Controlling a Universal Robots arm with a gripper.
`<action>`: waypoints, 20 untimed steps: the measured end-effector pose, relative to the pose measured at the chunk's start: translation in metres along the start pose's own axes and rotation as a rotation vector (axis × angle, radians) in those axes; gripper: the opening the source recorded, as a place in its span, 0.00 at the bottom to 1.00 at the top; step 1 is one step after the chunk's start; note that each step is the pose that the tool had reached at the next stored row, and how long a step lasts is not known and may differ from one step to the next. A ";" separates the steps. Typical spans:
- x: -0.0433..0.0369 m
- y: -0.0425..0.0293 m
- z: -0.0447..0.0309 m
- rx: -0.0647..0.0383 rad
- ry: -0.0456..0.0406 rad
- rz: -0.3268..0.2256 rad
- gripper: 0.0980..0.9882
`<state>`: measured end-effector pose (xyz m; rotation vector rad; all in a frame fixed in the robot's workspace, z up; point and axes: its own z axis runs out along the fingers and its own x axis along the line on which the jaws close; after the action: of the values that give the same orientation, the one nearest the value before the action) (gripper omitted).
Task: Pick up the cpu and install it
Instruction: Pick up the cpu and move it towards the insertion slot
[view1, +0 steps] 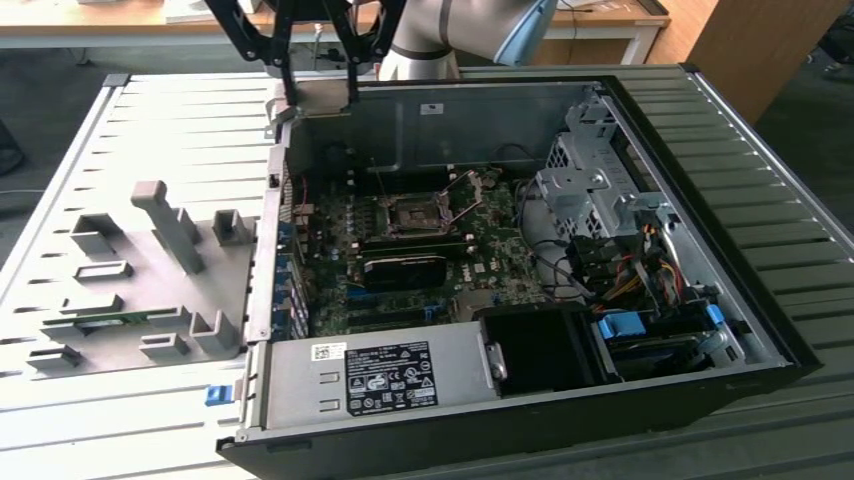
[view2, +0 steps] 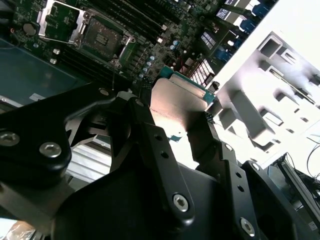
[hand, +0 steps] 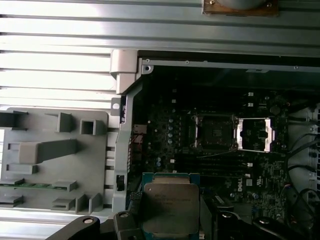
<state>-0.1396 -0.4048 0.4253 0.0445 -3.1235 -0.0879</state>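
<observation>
Above case rim (hand: 215, 64) | claw (hand: 171, 217) clamps cpu (hand: 170, 200) | first wrist view: silver top

Open computer case (view1: 441, 130) on slatted table (view1: 787, 250) — fixture plate (view1: 140, 295) beside.

We see a slatted grey metal worktable (view1: 787, 230) under bright, uneven light. Behind it we note a light wooden desk (view1: 120, 28) with a white frame, a brown wooden panel (view1: 747, 50) at the exterior view's right, and dark floor (view1: 47, 95).
</observation>
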 end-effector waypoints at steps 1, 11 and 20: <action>-0.0002 0.0001 0.0001 0.000 0.0000 0.000 0.50; -0.0018 0.0012 0.0007 0.000 -0.0003 0.000 0.50; -0.0039 0.0021 0.0014 0.000 -0.0004 0.000 0.50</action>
<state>-0.1358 -0.4025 0.4240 0.0448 -3.1239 -0.0878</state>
